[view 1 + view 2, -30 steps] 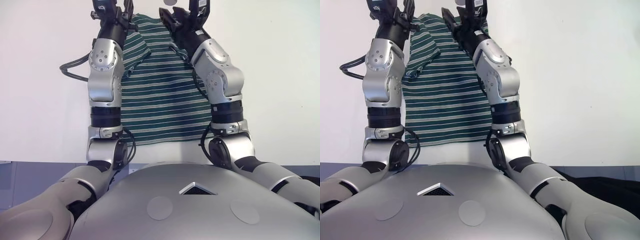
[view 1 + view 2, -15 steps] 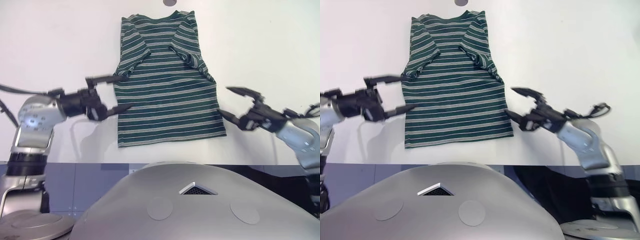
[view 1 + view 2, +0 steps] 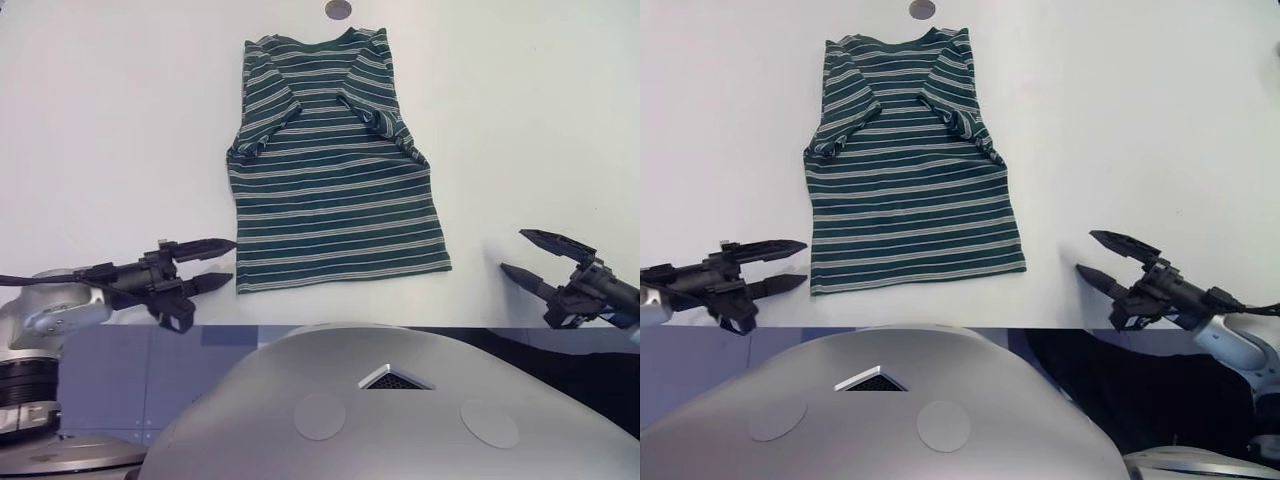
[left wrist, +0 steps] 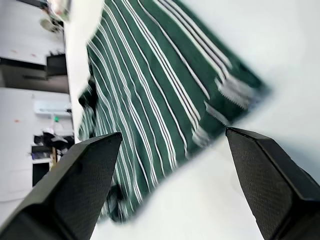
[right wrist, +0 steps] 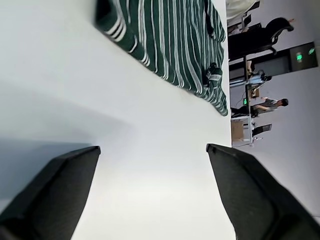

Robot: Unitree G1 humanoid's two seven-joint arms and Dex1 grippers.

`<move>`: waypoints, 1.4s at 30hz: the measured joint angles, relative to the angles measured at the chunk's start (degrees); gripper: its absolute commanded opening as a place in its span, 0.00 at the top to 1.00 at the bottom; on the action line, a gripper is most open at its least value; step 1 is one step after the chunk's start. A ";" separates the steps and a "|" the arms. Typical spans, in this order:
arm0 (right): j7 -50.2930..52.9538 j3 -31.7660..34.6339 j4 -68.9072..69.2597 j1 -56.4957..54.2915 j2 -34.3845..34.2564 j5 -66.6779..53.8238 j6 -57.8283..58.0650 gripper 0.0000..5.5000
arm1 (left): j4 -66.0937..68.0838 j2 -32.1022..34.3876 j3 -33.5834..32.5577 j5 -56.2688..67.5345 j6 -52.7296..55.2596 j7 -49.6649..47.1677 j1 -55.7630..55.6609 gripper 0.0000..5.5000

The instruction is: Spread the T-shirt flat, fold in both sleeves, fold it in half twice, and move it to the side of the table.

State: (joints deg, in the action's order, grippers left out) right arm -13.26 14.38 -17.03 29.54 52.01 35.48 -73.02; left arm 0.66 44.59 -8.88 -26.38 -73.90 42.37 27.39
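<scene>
A green T-shirt (image 3: pixel 335 170) with white stripes lies on the white table (image 3: pixel 110 120), collar at the far end. Both sleeves are folded in over its chest. My left gripper (image 3: pixel 233 260) hovers open at the table's near edge, just left of the shirt's near left hem corner and apart from it. In the left wrist view the hem corner of the shirt (image 4: pixel 150 100) lies ahead of the open fingers (image 4: pixel 85 185). My right gripper (image 3: pixel 511 250) is open near the front edge, well to the right of the shirt (image 5: pixel 170 45). Neither gripper holds anything.
A small grey round mark (image 3: pixel 338 9) sits on the table just beyond the collar. Bare white table surface spreads to both sides of the shirt. The table's front edge (image 3: pixel 470 325) runs just below both grippers.
Both arms have pulled back from the shirt's collar end to the near edge and swung outward. The shirt lies uncovered with its sleeves folded in.
</scene>
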 measured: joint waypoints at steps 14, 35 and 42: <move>-1.09 -8.93 4.95 -3.93 -0.13 -2.65 4.20 0.28 | -2.23 1.43 3.38 -8.25 2.79 -13.28 0.40 0.30; -0.84 -16.56 6.50 -4.83 -0.16 -6.49 6.51 0.28 | 2.03 10.87 6.89 -14.79 13.26 -27.17 -5.87 0.30; 1.10 -16.92 5.70 -5.15 -0.19 -6.09 6.62 0.28 | 3.70 14.27 9.73 -14.83 15.81 -29.35 -8.08 0.30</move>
State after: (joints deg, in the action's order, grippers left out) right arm -12.15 -2.54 -11.32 24.39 51.82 29.40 -66.39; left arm 4.36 58.86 0.85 -41.21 -58.09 13.02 19.31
